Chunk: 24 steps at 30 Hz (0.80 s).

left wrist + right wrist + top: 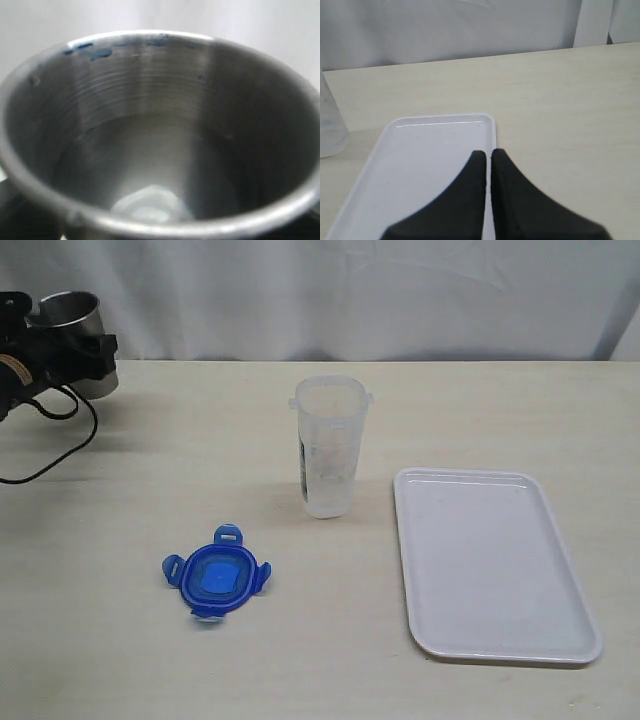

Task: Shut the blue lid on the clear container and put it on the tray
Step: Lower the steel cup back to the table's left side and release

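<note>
The blue lid (216,583) lies flat on the table at the front left, its flaps spread out. The clear container (328,445) stands upright and uncovered in the middle, and its edge (330,130) also shows in the right wrist view. The white tray (490,560) lies empty to the container's right. My left gripper (85,355) is at the far back left, closed around a steel cup (72,320), far from the lid. My right gripper (488,152) is shut and empty on the near side of the tray, pointing toward it; it is out of the exterior view.
The steel cup (160,125) fills the left wrist view, which looks down into it. A black cable (60,440) trails from the left arm onto the table. A white curtain (350,290) hangs behind the table's far edge.
</note>
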Tool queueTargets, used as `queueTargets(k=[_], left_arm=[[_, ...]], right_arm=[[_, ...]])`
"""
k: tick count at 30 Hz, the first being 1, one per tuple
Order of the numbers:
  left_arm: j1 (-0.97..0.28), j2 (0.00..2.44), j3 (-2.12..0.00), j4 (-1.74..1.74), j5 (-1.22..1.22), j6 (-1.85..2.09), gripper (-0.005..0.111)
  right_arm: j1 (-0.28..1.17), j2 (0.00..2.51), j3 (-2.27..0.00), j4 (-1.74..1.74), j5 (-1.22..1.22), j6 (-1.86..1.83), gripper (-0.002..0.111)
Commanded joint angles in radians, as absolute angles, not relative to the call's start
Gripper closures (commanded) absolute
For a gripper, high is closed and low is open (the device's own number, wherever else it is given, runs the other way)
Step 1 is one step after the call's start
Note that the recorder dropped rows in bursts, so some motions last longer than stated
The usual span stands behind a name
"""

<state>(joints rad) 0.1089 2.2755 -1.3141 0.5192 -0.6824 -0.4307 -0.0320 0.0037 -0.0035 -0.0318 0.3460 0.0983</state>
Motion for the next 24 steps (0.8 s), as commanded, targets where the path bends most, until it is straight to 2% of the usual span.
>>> queueTargets(k=[1,24], left_arm=[[0.121,2.326,-1.371,0.519,-0.76,-0.442,0.107],[0.121,2.415,-1.419,0.616,-0.776,-0.39,0.107]], right_arm=[[-0.033,0.0,0.0,-0.031,0.344,0.104,0.104],[-0.033,0.0,0.0,-0.031,0.344,0.104,0.104]])
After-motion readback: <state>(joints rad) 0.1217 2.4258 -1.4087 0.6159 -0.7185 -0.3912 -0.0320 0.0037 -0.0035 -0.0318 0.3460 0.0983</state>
